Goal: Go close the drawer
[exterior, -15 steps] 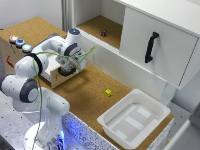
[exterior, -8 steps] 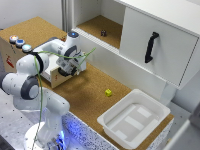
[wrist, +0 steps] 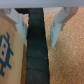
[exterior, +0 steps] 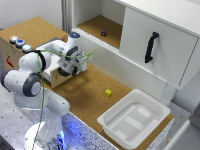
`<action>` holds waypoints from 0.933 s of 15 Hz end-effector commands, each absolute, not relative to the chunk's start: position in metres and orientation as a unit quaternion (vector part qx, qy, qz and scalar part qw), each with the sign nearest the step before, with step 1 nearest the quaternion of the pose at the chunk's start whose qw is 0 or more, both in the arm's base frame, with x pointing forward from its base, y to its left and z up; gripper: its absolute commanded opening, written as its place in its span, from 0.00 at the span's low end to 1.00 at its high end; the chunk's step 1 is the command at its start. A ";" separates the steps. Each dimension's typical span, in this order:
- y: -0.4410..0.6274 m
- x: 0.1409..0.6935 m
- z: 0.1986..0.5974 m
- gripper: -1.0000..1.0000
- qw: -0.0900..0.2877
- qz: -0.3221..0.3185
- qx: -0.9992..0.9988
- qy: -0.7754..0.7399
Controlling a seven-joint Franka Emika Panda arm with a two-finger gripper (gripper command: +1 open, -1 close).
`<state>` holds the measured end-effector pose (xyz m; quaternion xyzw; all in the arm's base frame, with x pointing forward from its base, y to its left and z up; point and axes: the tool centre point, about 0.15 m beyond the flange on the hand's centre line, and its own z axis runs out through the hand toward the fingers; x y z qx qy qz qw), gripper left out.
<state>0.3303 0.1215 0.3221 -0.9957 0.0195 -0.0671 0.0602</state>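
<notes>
Drawer (exterior: 56, 76) sits at about 9 o'clock in the exterior view, sticking out of the light wooden box (exterior: 17, 55) on the cork table (exterior: 90, 92). Its tan front faces roughly 4 o'clock, so the slide axis runs from 4 toward 10, back into the box. Gripper (exterior: 71, 67) is right at that front, on the 3 o'clock side of the drawer, touching or just about touching; contact itself is too blurred to call. Only one arm here, and it is already on the correct side to push. In the wrist view the two pale fingers (wrist: 59, 26) stand apart either side of a dark strip (wrist: 37, 50), nothing held between them, so the tool reads as released. Judgement: the push needs to go toward 10 o'clock along the slide axis; an off-axis shove could skew the drawer or shift the box. Small yellow block (exterior: 108, 92) and white tub (exterior: 134, 120) lie well apart toward 5 o'clock, out of the way.
</notes>
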 end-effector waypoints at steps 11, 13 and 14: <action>0.166 0.349 0.297 0.00 0.064 -0.025 -0.997 -0.018; 0.182 0.349 0.292 0.00 0.067 -0.021 -0.997 -0.025; 0.191 0.349 0.290 0.00 0.068 -0.019 -0.997 -0.029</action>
